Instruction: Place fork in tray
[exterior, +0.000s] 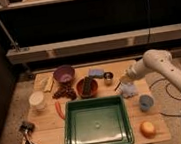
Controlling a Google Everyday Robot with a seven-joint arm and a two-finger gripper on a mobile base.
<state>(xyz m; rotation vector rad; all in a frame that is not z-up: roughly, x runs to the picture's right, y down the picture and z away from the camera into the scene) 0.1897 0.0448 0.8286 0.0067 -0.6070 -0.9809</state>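
Pincer [126, 81] is hanging closed over the desk's [52, 132] right side, apparently pinching the fork [119, 85], whose thin shaft is slanting down-left; the tray [97, 125] is lying just below-left, nearer the camera, so the carry likely runs that way

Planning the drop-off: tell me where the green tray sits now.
The tray sits at the table's front centre in the camera view, between the red-orange stick and the orange fruit. The gripper hangs beyond its far right corner.
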